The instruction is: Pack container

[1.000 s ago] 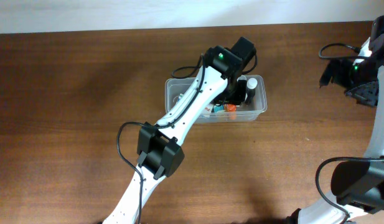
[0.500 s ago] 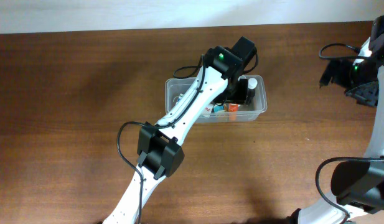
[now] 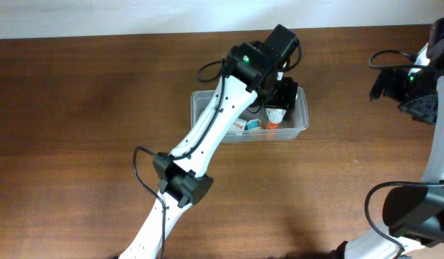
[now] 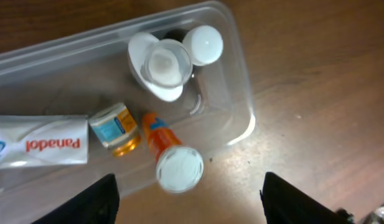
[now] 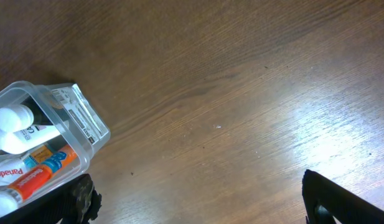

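The container (image 3: 206, 119) is a clear plastic tub in the middle of the table. In it lie a white Panadol tube (image 4: 39, 144), a small blue-labelled jar (image 4: 116, 127), an orange tube (image 4: 163, 152) with a white cap, a white bottle (image 4: 160, 65) and a round white cap (image 4: 203, 43). My left gripper (image 3: 284, 97) hangs over the tub's right end. In the left wrist view it (image 4: 192, 208) is open, its jaws wide apart with nothing between them. My right gripper (image 5: 204, 205) is open over bare wood, to the right of the container (image 5: 86, 134).
The brown wooden table (image 3: 78, 144) spreads around the tub. A pale wall strip runs along the far edge (image 3: 135, 18). My left arm (image 3: 207, 137) crosses the tub's left half, hiding part of it. The right arm's forearm is at the right edge.
My left gripper has opened and lifted back from the tub's right end. The white-capped orange tube now lies uncovered inside. The right arm has not moved.
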